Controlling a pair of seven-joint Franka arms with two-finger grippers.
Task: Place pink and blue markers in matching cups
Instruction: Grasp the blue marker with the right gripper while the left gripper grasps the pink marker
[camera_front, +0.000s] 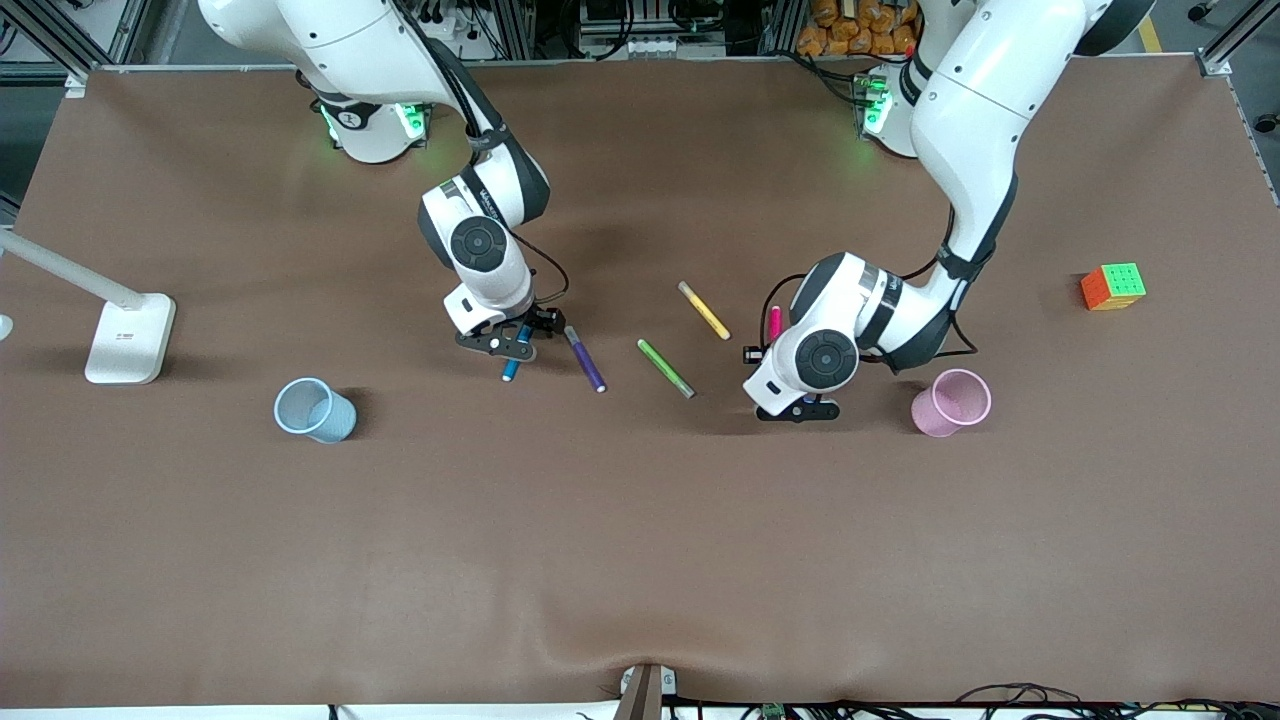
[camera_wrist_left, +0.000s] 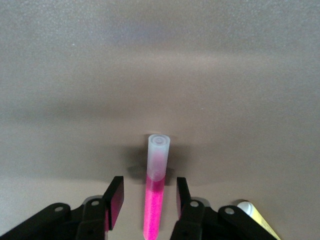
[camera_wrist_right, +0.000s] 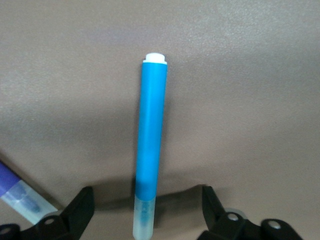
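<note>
The right gripper (camera_front: 508, 345) sits low over the blue marker (camera_front: 515, 360) near the middle of the table, its fingers (camera_wrist_right: 80, 210) spread wide on either side of the barrel and not touching it. A purple marker (camera_front: 586, 360) lies just beside it. The left gripper (camera_front: 795, 408) has its fingers (camera_wrist_left: 114, 197) spread a little around the pink marker (camera_wrist_left: 154, 200), with narrow gaps on both sides; the marker's pale cap points away from the wrist. Between the arms lie a green marker (camera_front: 665, 368) and a yellow marker (camera_front: 704, 310). The pale blue cup (camera_front: 313, 409) stands toward the right arm's end, the pale pink cup (camera_front: 950, 402) toward the left arm's end, near the left gripper.
</note>
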